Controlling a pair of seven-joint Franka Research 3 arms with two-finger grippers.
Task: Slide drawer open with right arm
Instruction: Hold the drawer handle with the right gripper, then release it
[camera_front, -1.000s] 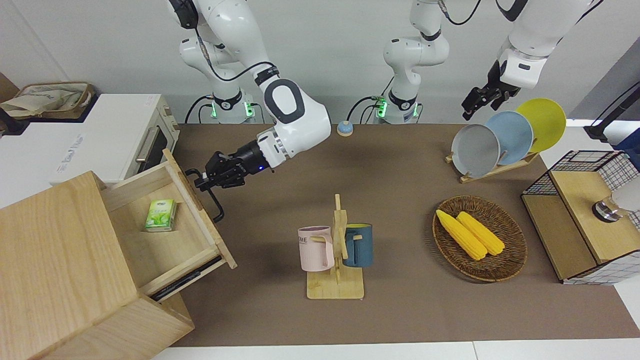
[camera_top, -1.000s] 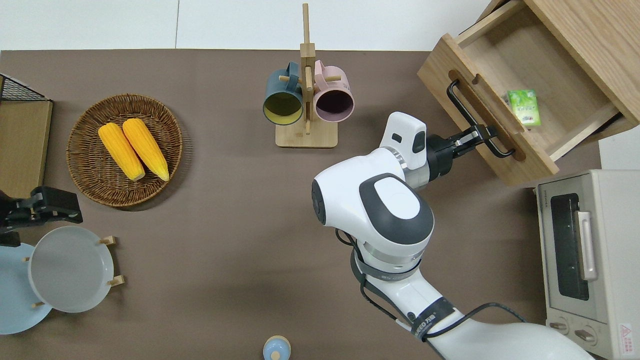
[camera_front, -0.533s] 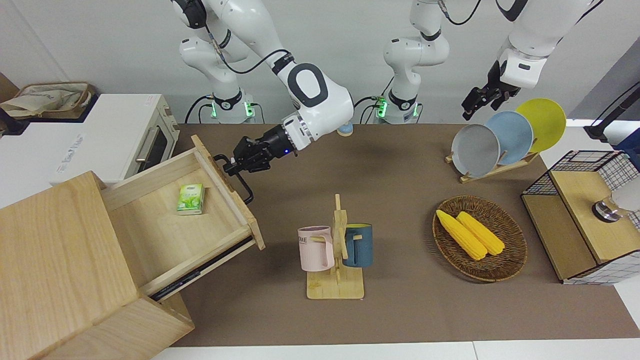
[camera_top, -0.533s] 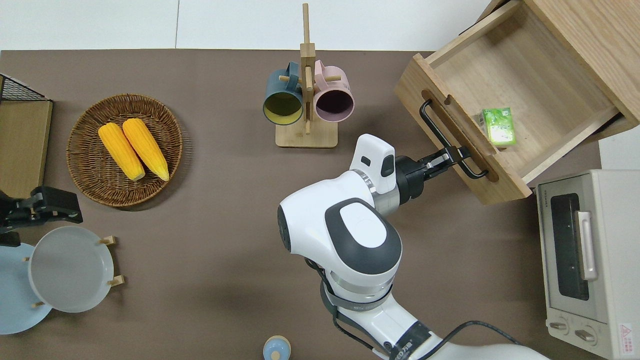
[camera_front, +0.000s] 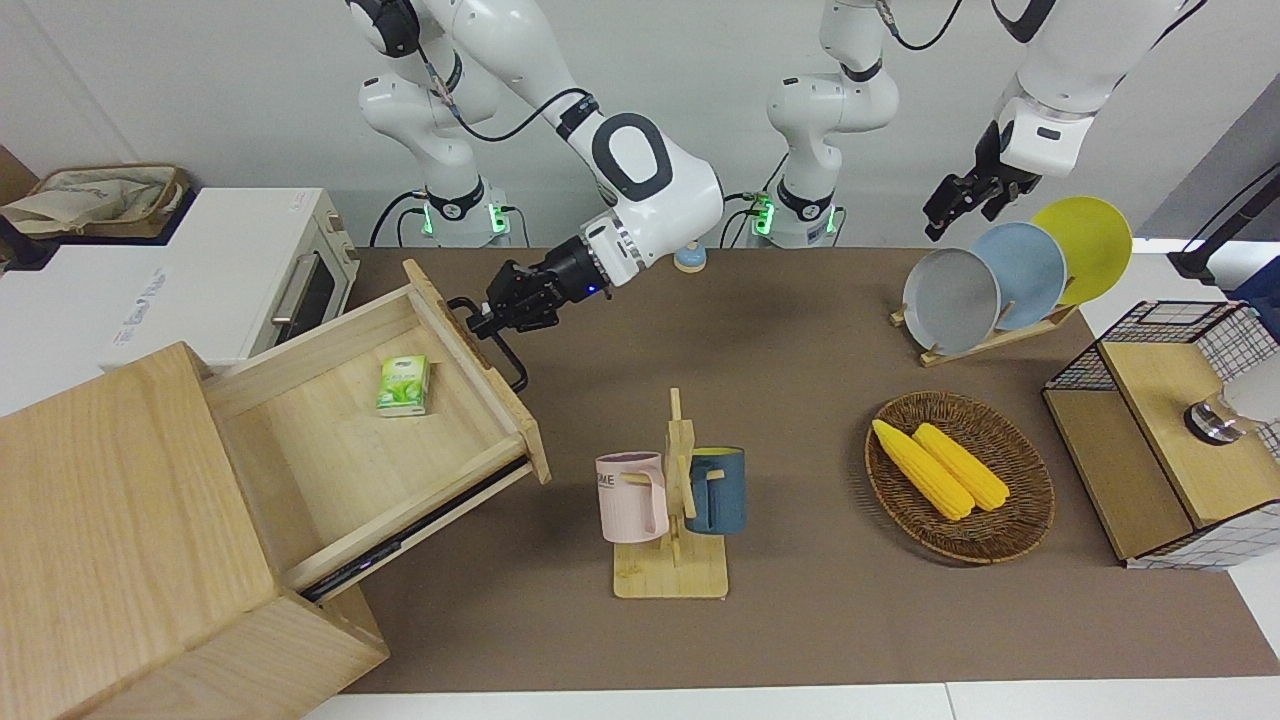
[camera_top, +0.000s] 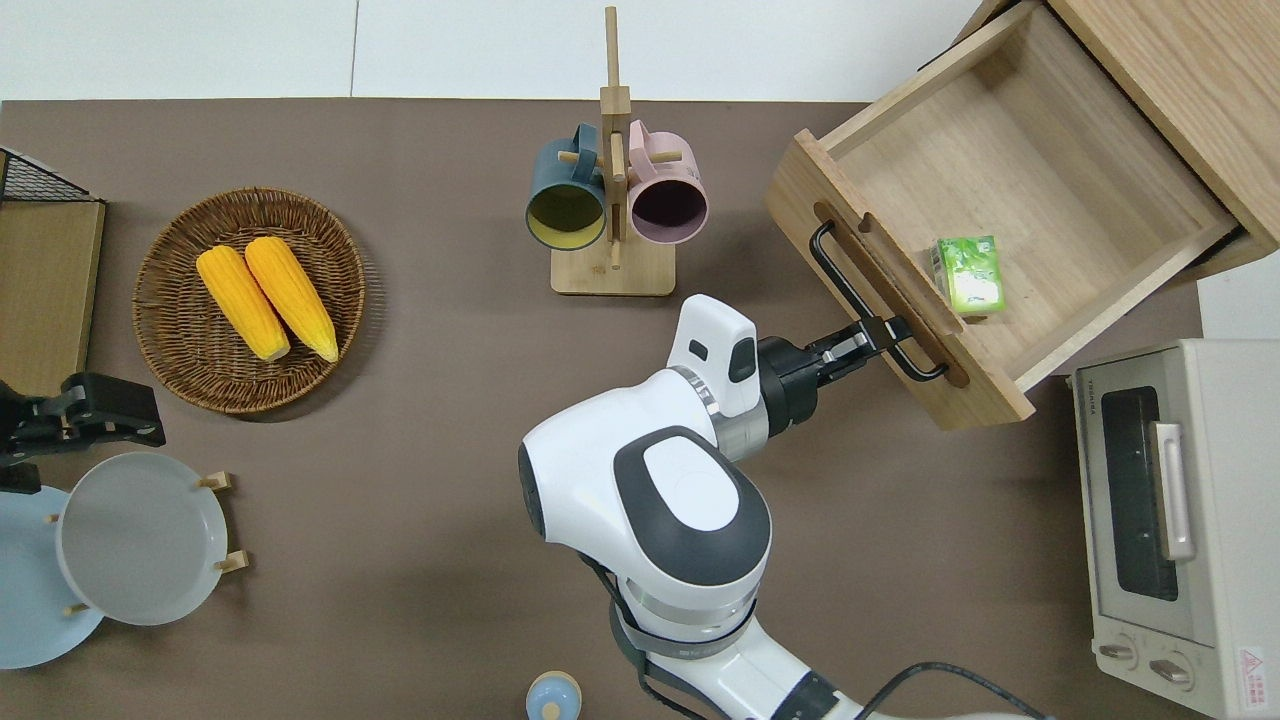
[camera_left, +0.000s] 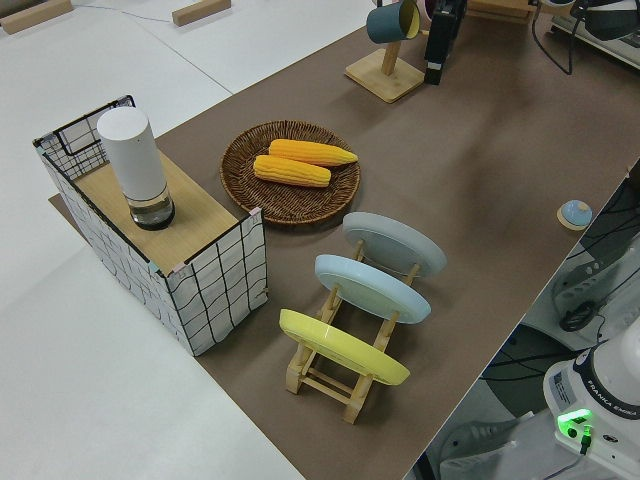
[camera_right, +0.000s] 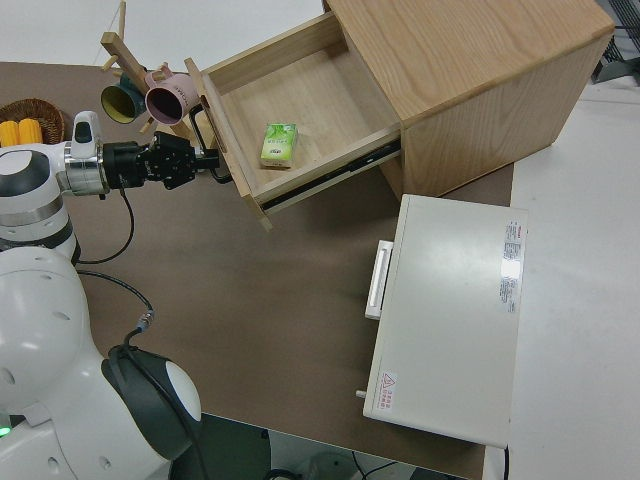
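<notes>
While our right arm (camera_front: 640, 175) reaches toward its own end of the tabletop (camera_top: 450, 420), our right claw (camera_top: 872, 337) is closed on the black bar handle (camera_top: 860, 300) of the drawer (camera_top: 985, 195), gripping it near the end of the bar that lies nearer to us. The fingers are pinched narrow around the bar, one on each side of it, as the overhead and right side views show.

The drawer stands pulled well out of the pale wooden cabinet (camera_front: 120, 540), which sits at the corner of the tabletop farthest from us on the right arm's end. We see the drawer's whole floor, with a small green carton (camera_top: 967, 274) lying on it close to the front panel. The front panel hangs out over the brown tabletop, near the mug rack (camera_top: 612, 200) with its blue and pink mugs. A white toaster oven (camera_top: 1180, 520) stands beside the drawer, nearer to us.

Our left arm is parked, and our left claw (camera_front: 955, 205) stands fully open.
</notes>
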